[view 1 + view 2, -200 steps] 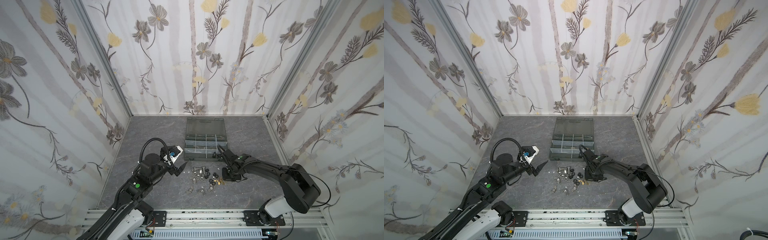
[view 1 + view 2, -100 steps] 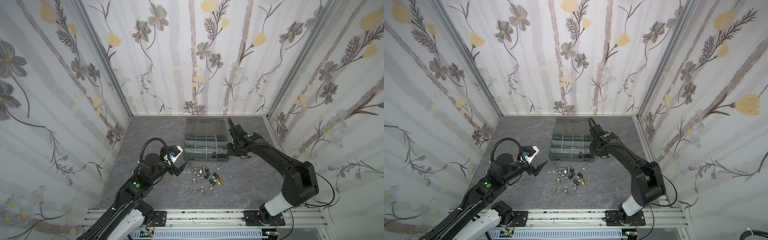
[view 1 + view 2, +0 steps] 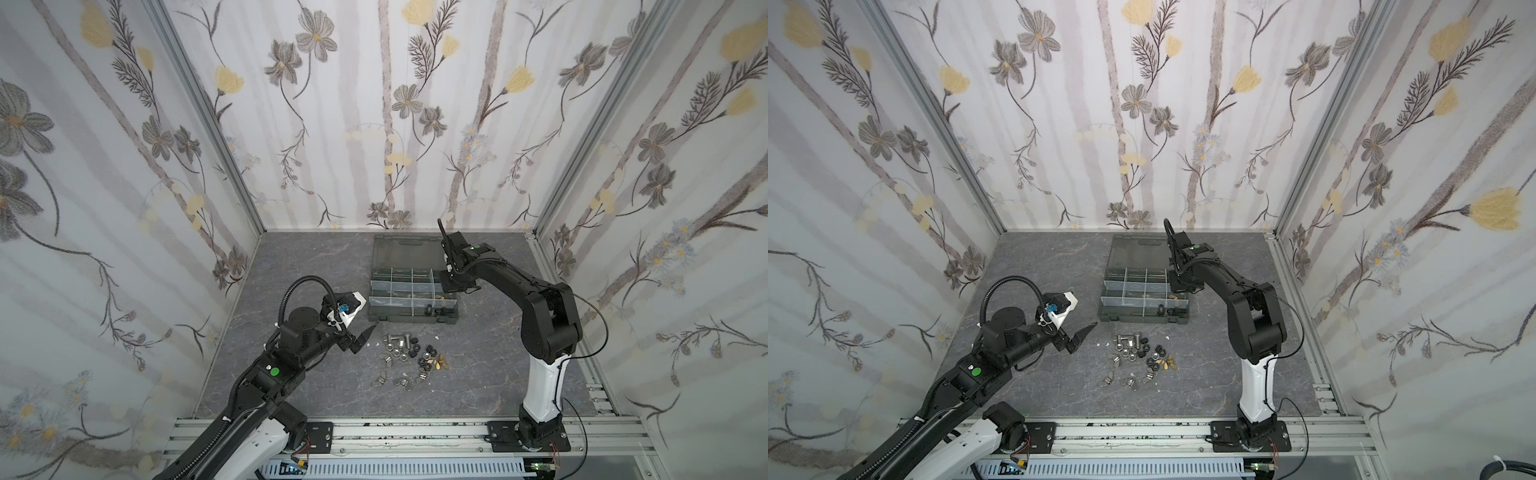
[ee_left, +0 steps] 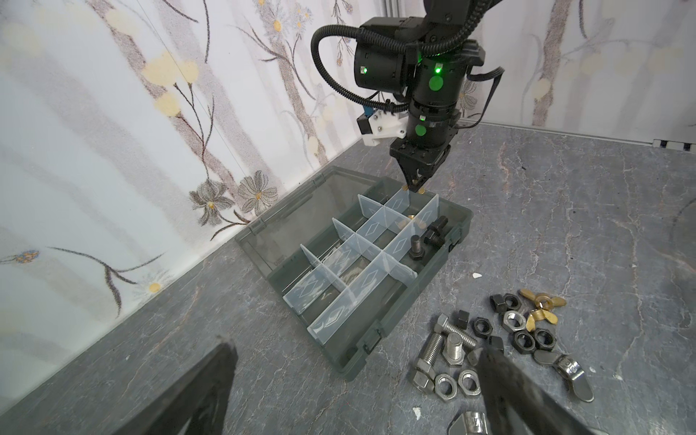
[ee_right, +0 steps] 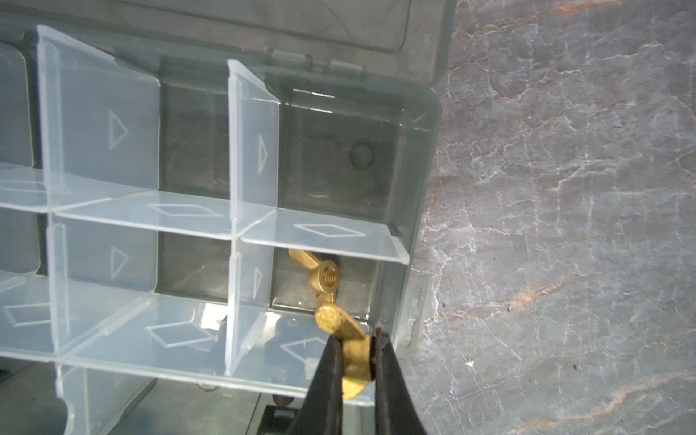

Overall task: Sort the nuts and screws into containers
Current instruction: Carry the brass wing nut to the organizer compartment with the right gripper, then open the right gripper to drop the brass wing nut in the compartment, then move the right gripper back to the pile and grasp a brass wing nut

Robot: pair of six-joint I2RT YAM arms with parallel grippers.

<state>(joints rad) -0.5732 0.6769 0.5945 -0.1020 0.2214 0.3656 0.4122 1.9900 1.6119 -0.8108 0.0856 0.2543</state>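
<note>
The brass wing nut (image 5: 352,348) is clamped in our right hand (image 5: 357,333) above the end compartment (image 5: 292,295) where a second wing nut (image 5: 323,277) lies. We should centre it clear of the divider (image 5: 150,339), then release low. Our left hand (image 3: 360,340) hangs parted.

I read no words, brands or numbers anywhere. Only signs: embossed diamond and triangle outlines on the translucent dividers (image 5: 101,128); faint moulding on the lid (image 4: 293,222) illegible
</note>
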